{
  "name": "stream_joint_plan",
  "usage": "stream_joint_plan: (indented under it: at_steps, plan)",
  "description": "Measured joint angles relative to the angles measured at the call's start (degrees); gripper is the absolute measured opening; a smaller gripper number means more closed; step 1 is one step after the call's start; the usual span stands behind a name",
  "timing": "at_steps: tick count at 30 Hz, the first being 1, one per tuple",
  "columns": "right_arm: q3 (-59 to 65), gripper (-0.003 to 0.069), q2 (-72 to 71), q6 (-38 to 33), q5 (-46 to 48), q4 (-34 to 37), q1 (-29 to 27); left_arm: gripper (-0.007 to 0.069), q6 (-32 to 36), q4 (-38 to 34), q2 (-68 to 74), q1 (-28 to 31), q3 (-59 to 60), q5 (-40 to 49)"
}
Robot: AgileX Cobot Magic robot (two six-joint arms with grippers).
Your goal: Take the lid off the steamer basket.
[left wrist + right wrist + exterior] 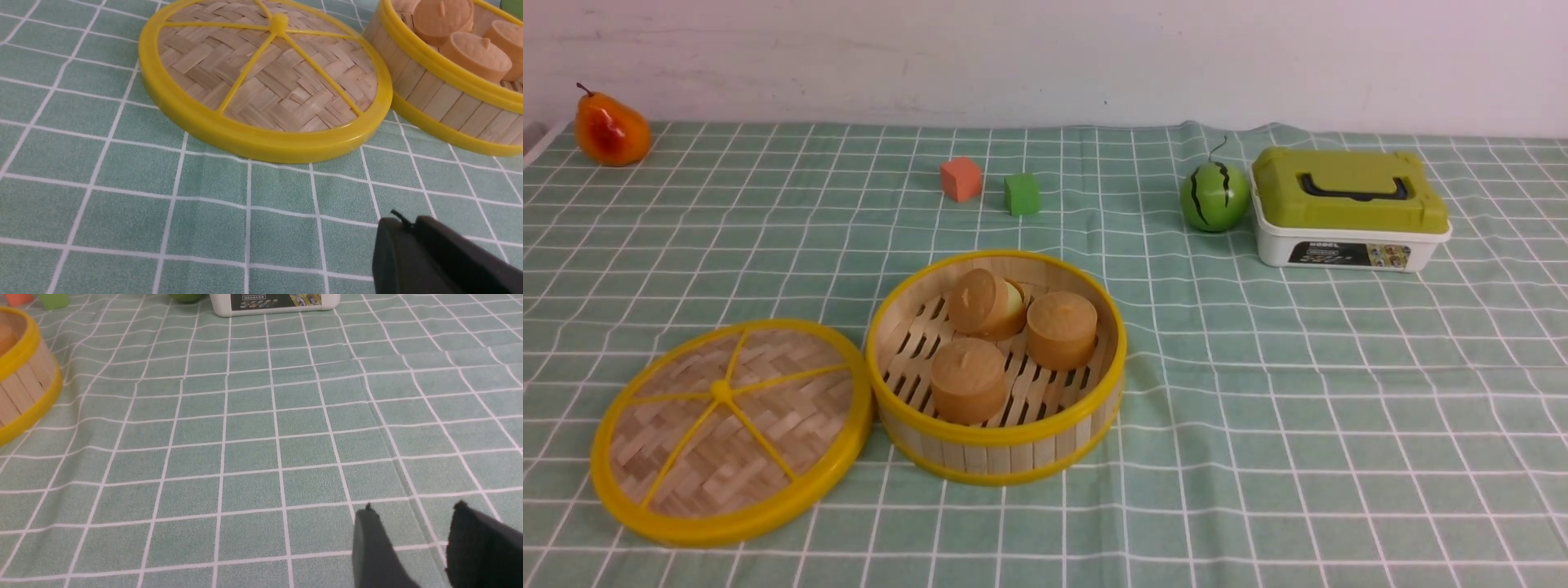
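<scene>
The lid [731, 429], woven bamboo with a yellow rim and spokes, lies flat on the cloth just left of the steamer basket [996, 453], its rim touching or nearly touching the basket wall. The basket stands open with three tan round buns inside. In the left wrist view the lid [265, 77] and basket [441, 106] lie ahead of my left gripper [406, 222], which is shut and empty over bare cloth. My right gripper [412, 512] is open and empty over bare cloth, with the basket's wall [24, 384] far off to one side. Neither gripper shows in the front view.
A green checked cloth [1298, 392] covers the table. At the back stand a pear [611, 129], an orange cube [961, 179], a green cube [1022, 194], a small watermelon [1215, 196] and a white box with an olive-green lid [1347, 208].
</scene>
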Motion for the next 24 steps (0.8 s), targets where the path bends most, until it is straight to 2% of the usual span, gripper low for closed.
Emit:
stream_joint_plan:
  at_steps: [24]
  plan:
    - [0.0,0.0241,0.0,0.0,0.0,0.0,0.0,0.0058,0.0,0.0,0.0,0.0,0.0,0.0]
